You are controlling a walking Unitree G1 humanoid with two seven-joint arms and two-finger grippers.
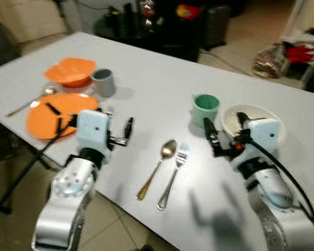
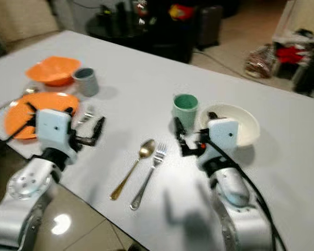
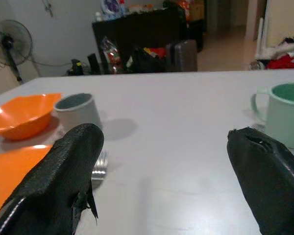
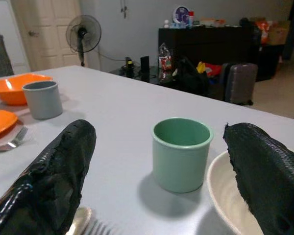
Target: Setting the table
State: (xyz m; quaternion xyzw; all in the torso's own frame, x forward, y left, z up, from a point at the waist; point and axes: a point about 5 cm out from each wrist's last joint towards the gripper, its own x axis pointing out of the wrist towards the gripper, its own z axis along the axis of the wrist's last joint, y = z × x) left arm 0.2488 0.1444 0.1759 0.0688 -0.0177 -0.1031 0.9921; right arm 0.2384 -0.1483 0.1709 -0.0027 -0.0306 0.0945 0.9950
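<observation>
On the white table (image 1: 157,78) a gold spoon (image 1: 157,170) and a silver fork (image 1: 172,175) lie side by side near the front edge. Behind them stands a green mug (image 1: 205,108), with a white bowl (image 1: 254,116) to its right. My right gripper (image 1: 226,128) hovers open in front of the mug and bowl, holding nothing. At the left are an orange plate (image 1: 47,115), an orange bowl (image 1: 70,70) and a grey cup (image 1: 103,82). My left gripper (image 1: 120,124) is open and empty beside the orange plate. A second fork (image 2: 86,115) lies by that plate.
Another spoon (image 1: 29,102) lies left of the orange plate. A black cable (image 1: 21,167) runs from my left gripper back through the air and out of view at the lower left. Beyond the table are a dark cabinet (image 4: 206,44), a suitcase (image 4: 237,83) and a fan (image 4: 83,34).
</observation>
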